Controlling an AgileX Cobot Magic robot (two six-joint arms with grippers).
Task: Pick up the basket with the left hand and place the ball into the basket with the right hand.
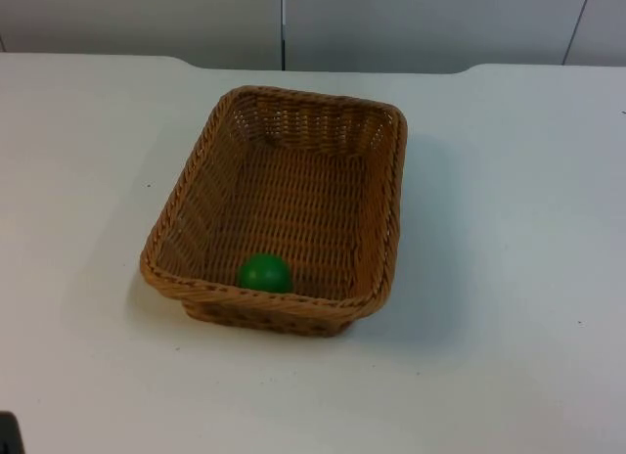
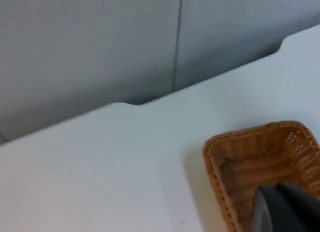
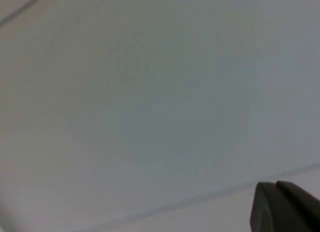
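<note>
Left gripper (image 2: 285, 209): a black fingertip stands in the left wrist view, well away from the basket (image 2: 260, 162). Whether it is released or clenched cannot be told. It grasps nothing that can be seen; the basket rests on the table.

Table (image 1: 88, 180): a smooth, matt white top with a few tiny dark specks. Its far edge is stepped, with rounded notches, and meets the grey partition wall (image 1: 147, 14), which is flat, plain and divided by thin vertical seams.

Basket: a rectangular wicker tray of tan-brown woven strands, standing flat near the middle of the table and turned slightly askew to the table edge. The walls slope outward from a narrower floor. The rim is a thick braided band running all the way round, with rounded corners. The weave is tight and ribbed on the floor and more open along the upper part of the far wall. It casts a soft shadow on the table along its left and right sides.

Ball (image 1: 264, 273): a smooth, round, solid green sphere with a matt sheen. It lies inside the basket on the woven floor, against the near wall and toward the near left corner.

Right gripper (image 3: 285, 207): a black fingertip shows in the right wrist view before a pale grey, featureless surface crossed by a thin line. Its state cannot be told. It is well apart from the basket and the ball.
</note>
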